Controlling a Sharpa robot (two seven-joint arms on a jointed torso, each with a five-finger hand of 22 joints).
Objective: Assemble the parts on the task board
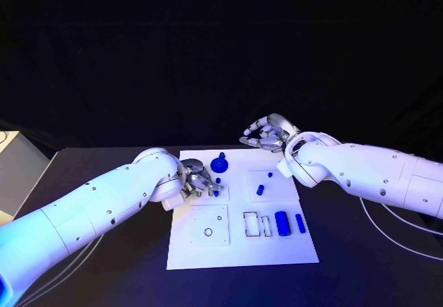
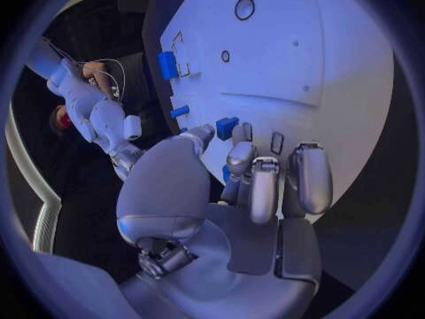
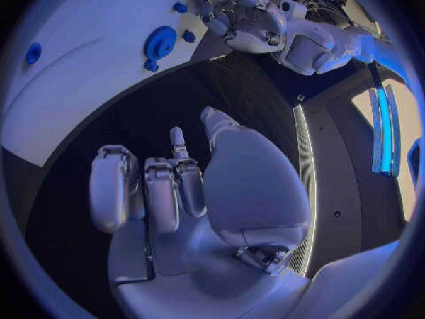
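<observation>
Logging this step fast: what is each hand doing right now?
Left hand: over the white board, fingers at a small blue part; a grip cannot be told.
Right hand: fingers curled, holding nothing.

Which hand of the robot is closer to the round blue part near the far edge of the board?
The left. The left hand is over the board, just beside the round blue part. The right hand is off the board, past its far edge.

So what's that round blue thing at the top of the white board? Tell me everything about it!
The round blue part looks like smooth plastic: a flat disc with a small knob poking off its far side. It sits on the task board near the far edge, between the two hands. Neither the left hand nor the right hand touches it.
</observation>
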